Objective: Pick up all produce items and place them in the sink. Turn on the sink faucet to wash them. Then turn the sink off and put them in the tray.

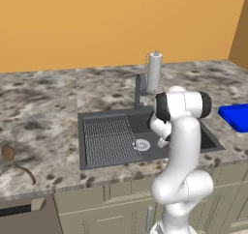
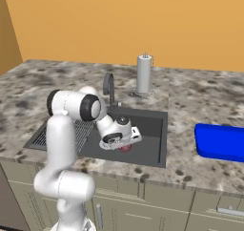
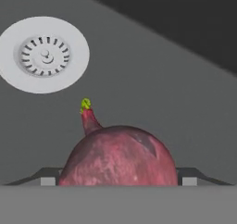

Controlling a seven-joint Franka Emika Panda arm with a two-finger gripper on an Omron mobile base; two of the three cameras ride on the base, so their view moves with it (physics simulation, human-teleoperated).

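The claw [image 2: 125, 145] is down inside the sink [image 2: 152, 130], its fingertips [image 3: 46, 177] set on either side of the red produce item [image 3: 118, 156], which fills the gap between them; whether they press it or merely flank it I cannot tell. The fruit is dark red with a short stem tipped in green, pointing toward 11 o'clock in the hand view. The round silver drain [image 3: 44, 54] lies on the basin floor at 10 o'clock from the fruit, apart from it. In the right base view a sliver of red shows beneath the hand. The sink faucet [image 2: 110, 89] stands at the basin's back edge, and the blue tray [image 2: 220, 141] rests on the counter [image 2: 190, 101] at 3 o'clock from the sink.
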